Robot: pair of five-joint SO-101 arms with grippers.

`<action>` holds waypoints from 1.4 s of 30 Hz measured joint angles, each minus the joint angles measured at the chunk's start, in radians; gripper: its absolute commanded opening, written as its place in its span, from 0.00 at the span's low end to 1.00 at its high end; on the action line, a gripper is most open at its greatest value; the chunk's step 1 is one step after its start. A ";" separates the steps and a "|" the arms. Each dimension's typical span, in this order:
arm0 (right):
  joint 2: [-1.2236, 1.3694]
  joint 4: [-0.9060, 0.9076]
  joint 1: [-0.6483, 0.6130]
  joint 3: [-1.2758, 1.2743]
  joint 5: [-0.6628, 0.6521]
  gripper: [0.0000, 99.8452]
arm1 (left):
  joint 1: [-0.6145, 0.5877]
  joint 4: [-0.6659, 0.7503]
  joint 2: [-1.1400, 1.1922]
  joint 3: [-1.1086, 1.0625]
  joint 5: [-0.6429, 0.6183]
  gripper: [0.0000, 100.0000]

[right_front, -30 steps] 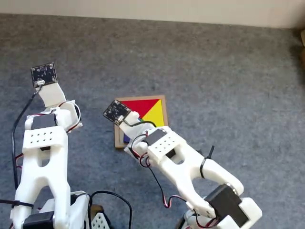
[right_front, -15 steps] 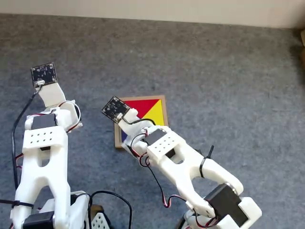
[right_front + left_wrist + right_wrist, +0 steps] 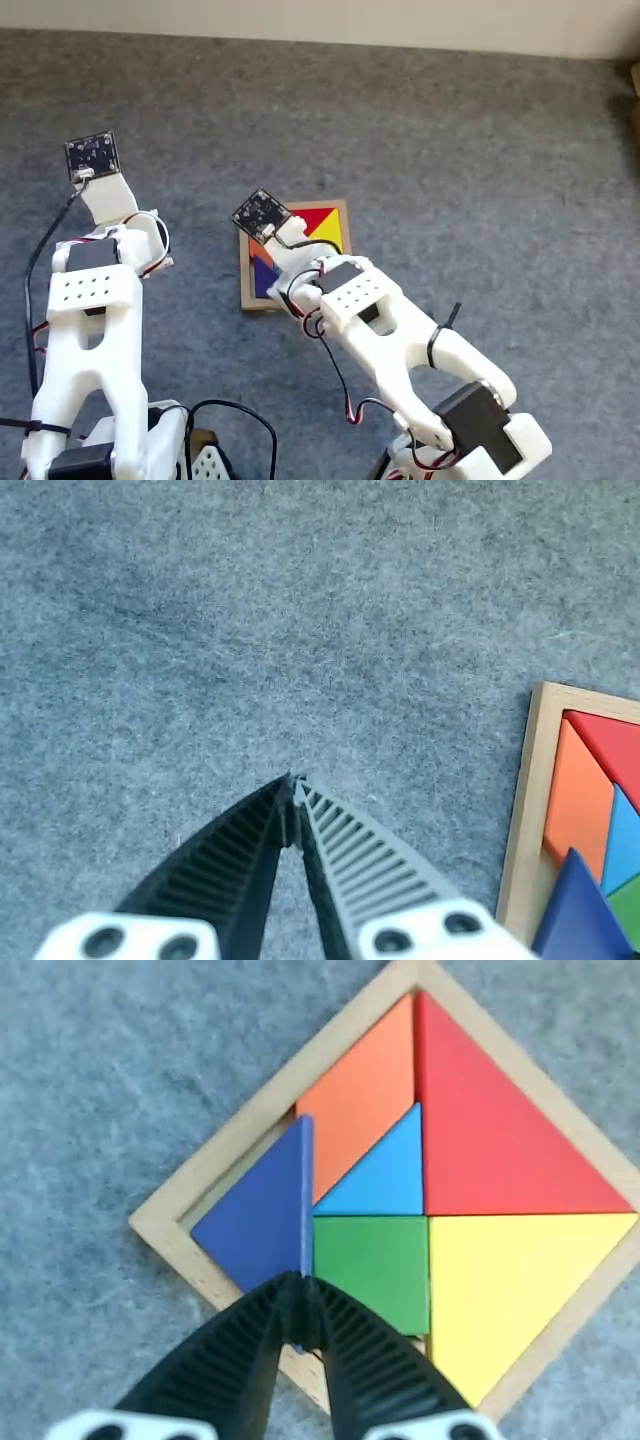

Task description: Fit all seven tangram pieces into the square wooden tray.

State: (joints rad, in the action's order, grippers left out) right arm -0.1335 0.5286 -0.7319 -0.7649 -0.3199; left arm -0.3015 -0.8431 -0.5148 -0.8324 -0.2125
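Observation:
The square wooden tray lies on grey carpet and holds a red triangle, a yellow triangle, an orange piece, a light blue triangle and a green square. My right gripper is shut on a dark blue triangle, which sits tilted at the tray's corner with one edge raised. From above, the right arm covers the tray. My left gripper is shut with nothing in it, over bare carpet beside the tray.
In the high view the left arm stands well left of the tray. Grey carpet spreads on all sides. A pale wall strip runs along the far edge.
The right arm's wrist has swung away from the left arm and farther over the tray, uncovering the blue and orange pieces at its left side. The left arm has kept still.

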 measured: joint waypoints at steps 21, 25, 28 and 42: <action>0.028 0.000 -0.025 0.000 0.000 0.01 | 0.000 0.000 0.000 0.000 0.000 0.01; 0.095 -0.008 -0.025 0.034 0.000 0.01 | 0.000 0.000 0.000 0.000 0.000 0.01; 0.130 -0.002 -0.026 0.055 0.000 0.01 | 0.000 0.000 0.000 0.000 0.000 0.01; 0.020 -0.002 -0.028 0.017 0.000 0.01 | 0.000 0.000 0.000 0.000 0.000 0.01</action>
State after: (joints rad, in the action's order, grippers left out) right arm -0.1135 0.5271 -0.7595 -0.7480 -0.3199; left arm -0.3015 -0.8431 -0.5148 -0.8324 -0.2125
